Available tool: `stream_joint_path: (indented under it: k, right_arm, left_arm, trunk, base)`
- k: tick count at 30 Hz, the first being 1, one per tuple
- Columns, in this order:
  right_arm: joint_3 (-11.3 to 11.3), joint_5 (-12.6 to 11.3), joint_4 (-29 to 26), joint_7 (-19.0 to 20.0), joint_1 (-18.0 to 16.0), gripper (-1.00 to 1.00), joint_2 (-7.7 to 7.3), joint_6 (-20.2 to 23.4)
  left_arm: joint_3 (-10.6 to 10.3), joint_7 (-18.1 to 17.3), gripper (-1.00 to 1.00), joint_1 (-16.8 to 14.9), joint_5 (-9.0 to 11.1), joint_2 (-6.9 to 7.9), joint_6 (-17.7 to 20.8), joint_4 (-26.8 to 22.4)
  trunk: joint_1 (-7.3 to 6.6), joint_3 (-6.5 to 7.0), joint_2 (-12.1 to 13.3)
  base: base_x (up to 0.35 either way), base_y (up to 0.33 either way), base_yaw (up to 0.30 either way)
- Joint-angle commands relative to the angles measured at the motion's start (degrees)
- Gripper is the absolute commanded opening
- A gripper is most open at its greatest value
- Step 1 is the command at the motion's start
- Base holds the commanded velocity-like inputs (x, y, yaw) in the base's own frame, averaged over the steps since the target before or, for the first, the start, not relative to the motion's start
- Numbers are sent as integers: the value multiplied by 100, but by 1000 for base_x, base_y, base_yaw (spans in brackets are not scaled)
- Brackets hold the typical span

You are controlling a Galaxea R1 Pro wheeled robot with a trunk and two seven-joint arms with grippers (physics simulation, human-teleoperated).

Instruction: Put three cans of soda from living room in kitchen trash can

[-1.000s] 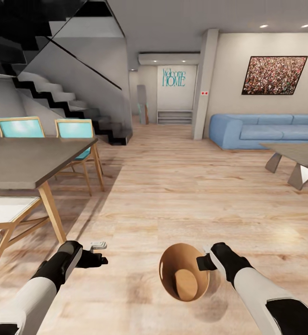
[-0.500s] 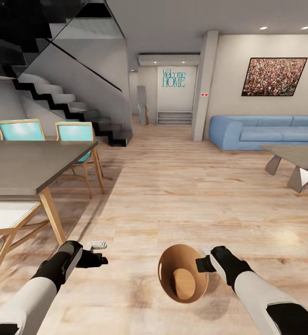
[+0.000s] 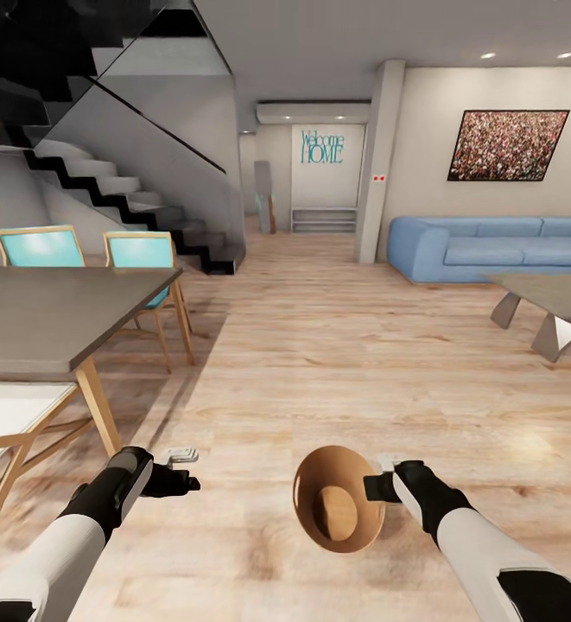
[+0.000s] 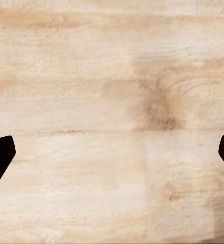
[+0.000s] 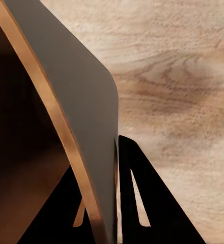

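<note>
My right gripper [image 3: 378, 484] is shut on the rim of the trash can [image 3: 313, 477], holding it above the wood floor. The bin is tilted, its copper-brown inside facing the head camera, and nothing lies in it. In the right wrist view its grey outer wall [image 5: 79, 96] runs between the dark fingers [image 5: 142, 203], which pinch the rim. My left gripper [image 3: 184, 469] hangs open and empty over the floor, with its fingertips [image 4: 0, 157] at the edges of the left wrist view. The soda cans are out of view. The living room's blue sofa [image 3: 492, 246] stands ahead on the right.
A low grey table [image 3: 548, 298] stands in front of the sofa at the right edge. A dining table [image 3: 52, 302] with teal chairs [image 3: 138, 252] is close on my left, stairs [image 3: 121, 186] behind it. A pillar [image 3: 376, 155] and a hallway lie straight ahead across the wood floor.
The whole view has shifted slightly down in the picture. The bin has moved a little in the picture with my right arm, which keeps its hold. The left arm is unchanged.
</note>
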Motion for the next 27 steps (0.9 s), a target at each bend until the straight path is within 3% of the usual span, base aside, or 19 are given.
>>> stream_joint_path:
  k: [1,11,22,25,27]
  right_arm:
    - [-32,-80,-6,44,-2,-100,-5,-6]
    - [-48,-56,10,53,8,-100,-80,-46]
    - [-21,-3,-6,280,399,-100,-710,-887]
    - [-15,-4,-5,482,516,-100,-891,-1093]
    - [-14,-6,-1,602,604,-100,-967,-1288]
  left_arm:
    - [-1,0,100,0,-1,0,-1,1]
    - [-2,0,100,0,-1,0,-8,1]
    - [-7,23,100,1,-15,0,-19,19]
    - [-44,117,100,25,-21,3,-133,36]
    - [-120,213,100,44,-20,-1,-413,52]
  trunk:
    - [-23,19,41]
    - [-243,201,442]
    - [-484,461,883]
    - [-550,528,1004]
    - [-594,572,1084]
  base:
    - [0,0,0]
    - [0,0,0]
    - [0,0,0]
    - [0,0,0]
    - [0,0,0]
